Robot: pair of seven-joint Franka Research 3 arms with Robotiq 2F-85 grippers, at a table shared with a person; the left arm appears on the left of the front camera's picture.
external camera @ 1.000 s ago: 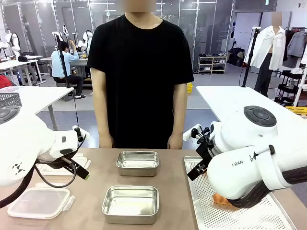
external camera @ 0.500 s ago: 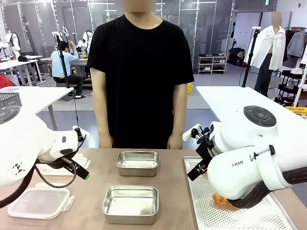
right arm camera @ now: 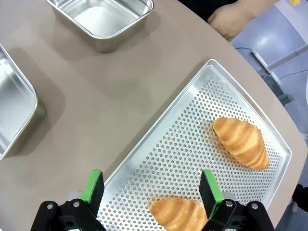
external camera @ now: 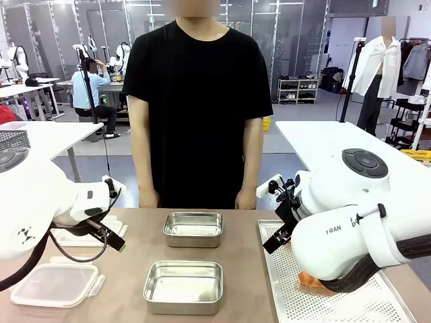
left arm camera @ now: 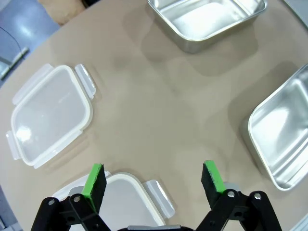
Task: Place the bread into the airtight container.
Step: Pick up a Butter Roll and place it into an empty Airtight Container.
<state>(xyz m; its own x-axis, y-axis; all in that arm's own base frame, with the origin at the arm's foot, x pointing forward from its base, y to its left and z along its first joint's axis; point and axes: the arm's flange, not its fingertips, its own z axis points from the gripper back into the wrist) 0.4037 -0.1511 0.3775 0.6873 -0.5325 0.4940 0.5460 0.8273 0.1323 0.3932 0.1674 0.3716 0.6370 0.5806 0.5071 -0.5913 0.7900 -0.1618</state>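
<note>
1. Steel containers, two: the far container and the near container sit mid-table, both lidless and empty.
2. Bread, two croissants, both on the perforated tray at the right. One croissant lies clear on the mesh. The other croissant lies directly below the right gripper's fingers.
3. Plastic lids, two, at the left. One lid lies flat on bare table, and the second lid lies under the left gripper.
4. Right gripper: jaws spread wide, nothing between them, poised above the tray.
5. Left gripper: jaws spread wide, empty, hanging above the lids.
6. Progress: we judge the task barely begun. No bread is lifted and none is in either container, so the grasp, carry and release all remain.
7. Edges: we note the tray's raised rim and the containers' upright walls, both to be cleared on the carry.
8. Open room: bare table lies between the tray and the containers, a free lane leftward. The person's hand rests at the far table edge, beyond the far container. We reckon the near container offers more margin.
</note>
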